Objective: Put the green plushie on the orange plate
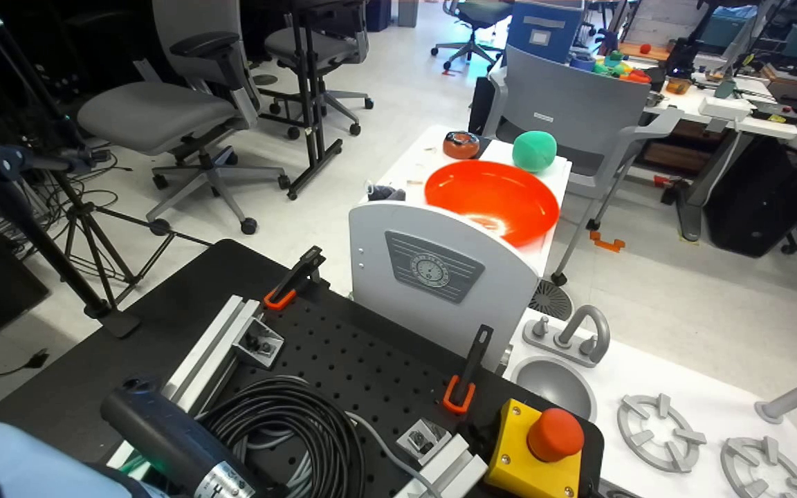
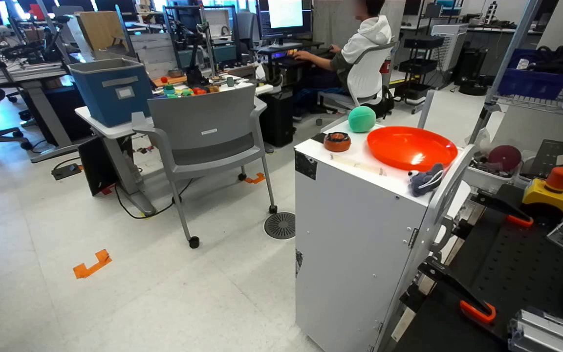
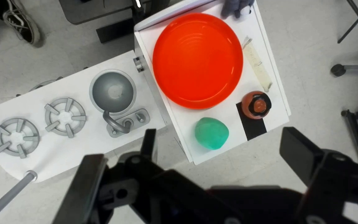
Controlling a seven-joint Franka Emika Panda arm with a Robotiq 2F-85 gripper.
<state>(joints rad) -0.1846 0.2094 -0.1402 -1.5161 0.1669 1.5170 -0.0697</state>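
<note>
The green plushie (image 3: 211, 133) sits on the white cabinet top near a corner, just off the rim of the orange plate (image 3: 197, 62). Both exterior views also show this green plushie (image 1: 535, 151) (image 2: 361, 119) beside the orange plate (image 1: 492, 197) (image 2: 412, 146), on the same surface. From the bottom of the wrist view reaches my gripper (image 3: 221, 140), its jaws spread wide with nothing held. The plushie appears between the fingertips in that view, with the gripper apparently well above it. Neither exterior view shows the gripper.
A brown-orange round object with a black top (image 3: 256, 105) stands near the plushie. A dark grey toy (image 2: 425, 180) lies by the plate. The cabinet's arched back panel (image 1: 440, 270) rises beside the plate. A toy sink and burner counter (image 3: 73, 115) adjoins the cabinet.
</note>
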